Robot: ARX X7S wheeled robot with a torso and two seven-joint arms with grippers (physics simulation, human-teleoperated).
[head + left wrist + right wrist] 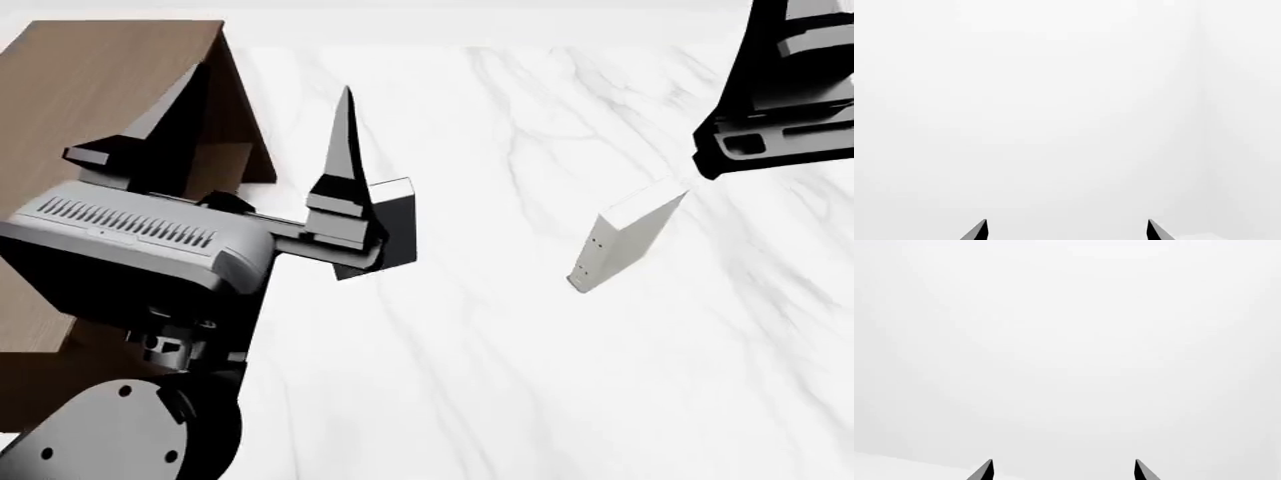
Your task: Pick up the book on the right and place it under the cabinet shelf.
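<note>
The book (627, 238) stands upright on the white marble table, pale grey-white, with two small dark dots on the spine facing me, right of centre in the head view. The dark brown cabinet shelf (94, 90) fills the far left. In front of the cabinet my left gripper (254, 120) points upward, open and empty. Part of my right arm (781, 95) shows at the top right, above and to the right of the book and apart from it. Both wrist views show only blank white beyond the left gripper (1067, 230) and the right gripper (1063, 470), each with its jaws wide apart.
A second book (391, 222), dark on the side facing me, stands just right of my left gripper's wrist. The marble table (534, 380) runs between the two books and toward the front.
</note>
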